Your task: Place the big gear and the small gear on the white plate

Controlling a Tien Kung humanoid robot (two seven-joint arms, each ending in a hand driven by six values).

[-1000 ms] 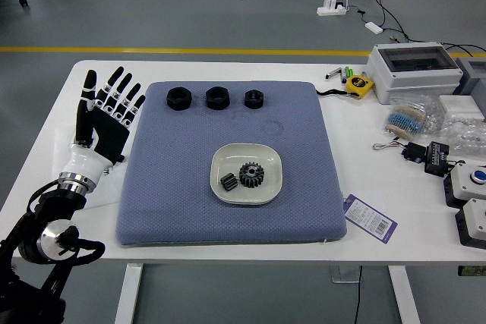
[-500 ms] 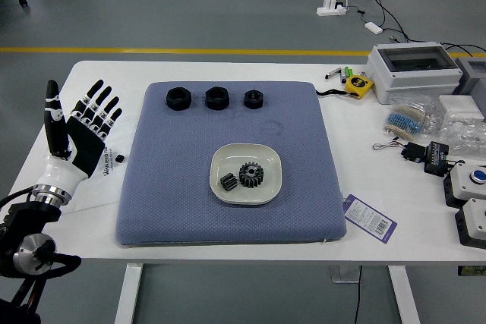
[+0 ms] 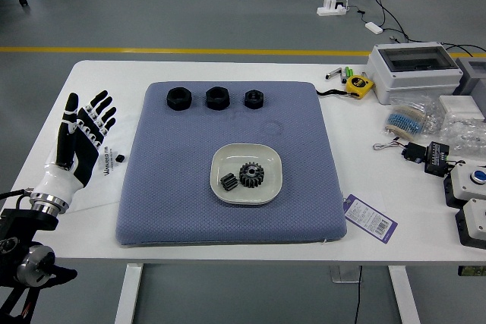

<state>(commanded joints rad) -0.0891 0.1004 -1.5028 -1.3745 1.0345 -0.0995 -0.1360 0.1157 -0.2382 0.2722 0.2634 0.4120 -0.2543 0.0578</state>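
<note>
My left hand is over the table, between its left edge and the left edge of the blue mat; its fingers are apart, with the thumb well out from the others, and they grip nothing. My right hand is out of view, so I cannot tell how its fingers are. Both gears are on the white plate, which sits near the mat's middle, a little toward the near edge. The big gear lies with its bored face upward, probably its steadiest way to rest, right of the plate's middle. The small gear is just beside it, toward the plate's left edge; it looks tipped on its side, and I cannot tell whether the two touch. The plate's rim should check any roll. I judge the placing done, and holding my hand out here at the side suits that, away from anything I might knock. Counting up: one plate, two gears, three black round parts in a row along the mat's far edge, starting near its far left corner, perhaps set there to leave the middle for the plate. There is one yellow tape measure by the table's far edge, and one tag by the mat's near right corner.
</note>
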